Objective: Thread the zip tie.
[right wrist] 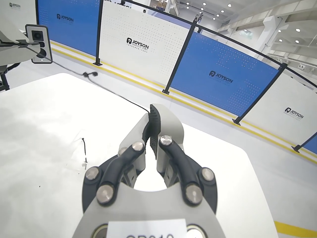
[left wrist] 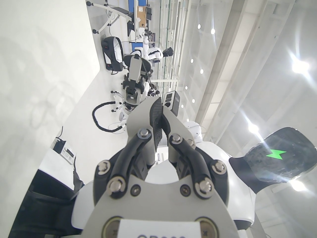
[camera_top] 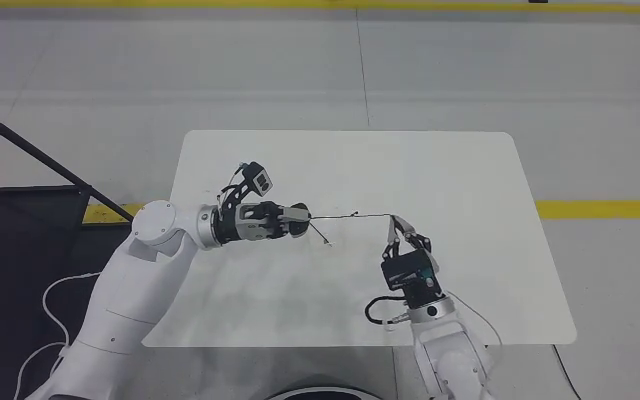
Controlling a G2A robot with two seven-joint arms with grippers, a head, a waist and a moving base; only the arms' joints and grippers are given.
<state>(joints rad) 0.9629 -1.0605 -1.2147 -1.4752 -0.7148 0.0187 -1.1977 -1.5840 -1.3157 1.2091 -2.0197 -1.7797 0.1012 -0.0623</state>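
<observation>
Two grippers share the tie [right wrist: 86,74], stretched between them above the table [camera_top: 480,180]: left gripper [camera_top: 303,214] pinches one end, right gripper [camera_top: 398,222] the other. It looks light, thin, springy, slick; I'd hold close to the tip.

Thin black zip tie [camera_top: 350,216], plain white table [camera_top: 480,180], pale grey left gripper [left wrist: 161,102] and right gripper [right wrist: 153,107] with black ribbed pads [right wrist: 154,117], yellow floor stripe [camera_top: 590,209], blue and white dotted fence panels [right wrist: 223,75], black posts [right wrist: 179,60].
</observation>
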